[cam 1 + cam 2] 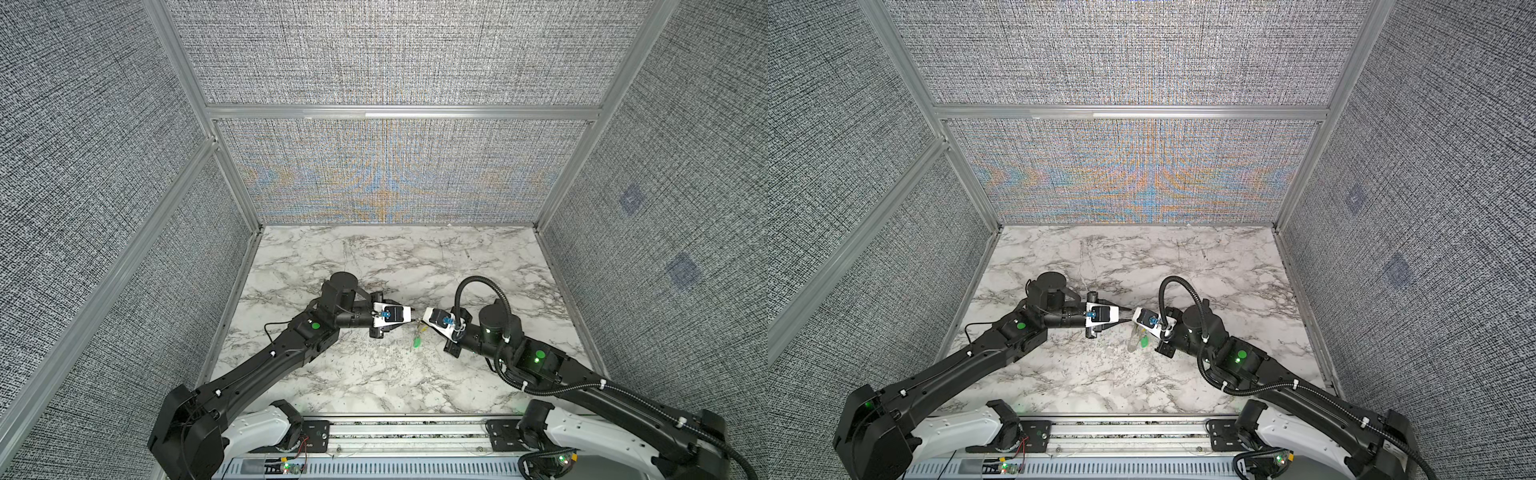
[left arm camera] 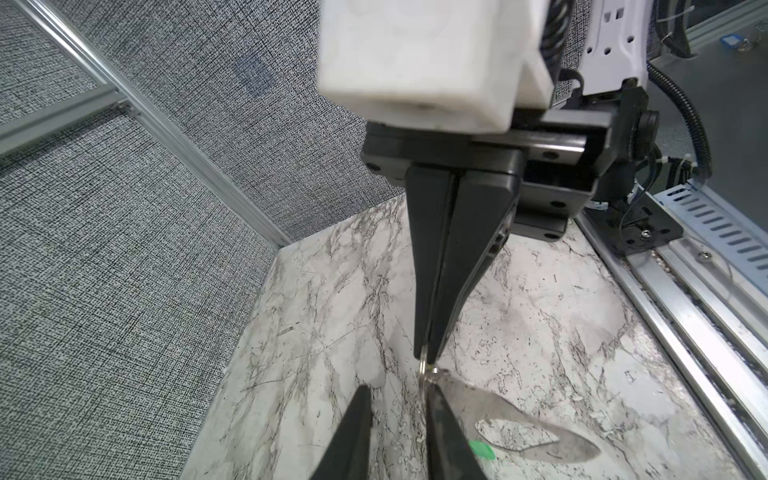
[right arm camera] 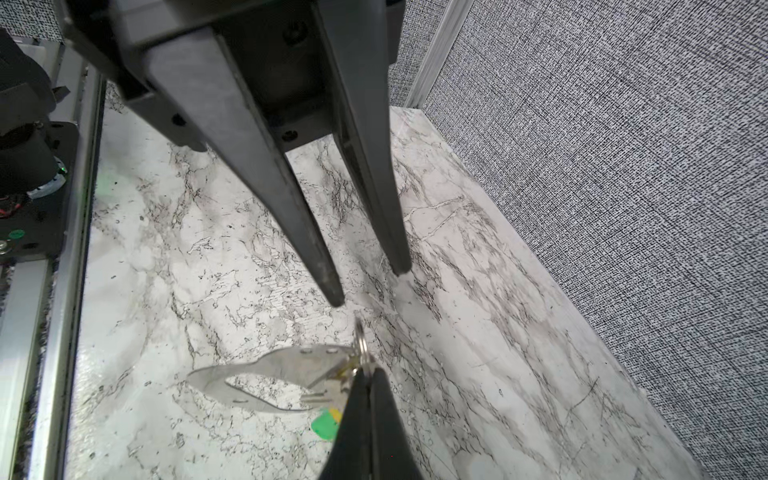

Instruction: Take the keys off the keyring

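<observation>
Your right claw [image 2: 428, 353] is clamped on a small split ring [image 3: 360, 338], from which the long oval keyring [image 3: 282, 361] and the keys [image 3: 326, 397], green tag [image 3: 323, 426] and yellow tag [image 3: 335, 413], hang over the marble table [image 3: 166, 249]. Your left claw [image 3: 370, 286] faces it, jaws apart and empty; no key looks freed yet.

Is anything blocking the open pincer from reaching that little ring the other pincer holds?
Nothing visible does. The left pincer stands open close by the small ring, only bare marble showing between them. The right pincer clamps the ring from the opposite side.
</observation>
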`<action>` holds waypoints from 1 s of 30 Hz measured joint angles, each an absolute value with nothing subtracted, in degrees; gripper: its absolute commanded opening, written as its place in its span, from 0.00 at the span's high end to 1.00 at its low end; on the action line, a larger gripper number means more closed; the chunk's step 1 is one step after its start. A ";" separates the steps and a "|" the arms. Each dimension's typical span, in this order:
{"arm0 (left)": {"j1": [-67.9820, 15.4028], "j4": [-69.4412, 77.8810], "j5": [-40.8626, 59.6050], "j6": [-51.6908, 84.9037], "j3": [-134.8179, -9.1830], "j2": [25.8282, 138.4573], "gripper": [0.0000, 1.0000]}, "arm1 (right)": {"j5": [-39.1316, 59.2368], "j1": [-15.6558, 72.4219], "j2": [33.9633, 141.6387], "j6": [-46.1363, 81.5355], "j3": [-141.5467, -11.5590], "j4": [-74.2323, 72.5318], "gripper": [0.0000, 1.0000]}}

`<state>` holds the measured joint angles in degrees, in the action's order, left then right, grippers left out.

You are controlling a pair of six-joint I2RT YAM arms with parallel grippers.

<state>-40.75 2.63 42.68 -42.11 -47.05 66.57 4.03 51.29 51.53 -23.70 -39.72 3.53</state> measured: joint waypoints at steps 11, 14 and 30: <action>-41.67 -7.09 42.54 -49.78 -51.64 69.30 0.78 | 4.93 51.24 54.39 -24.36 -44.69 10.70 1.00; -41.93 -8.01 42.41 -50.76 -52.21 69.97 0.79 | 5.08 51.24 55.07 -24.60 -45.43 11.66 1.00; -42.59 -8.67 42.65 -50.68 -52.66 71.61 0.82 | 5.85 50.83 56.77 -24.77 -47.16 15.57 1.00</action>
<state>-42.59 -8.67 42.65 -50.68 -52.66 71.61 5.85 50.83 56.77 -24.77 -47.16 15.57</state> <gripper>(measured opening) 0.181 0.049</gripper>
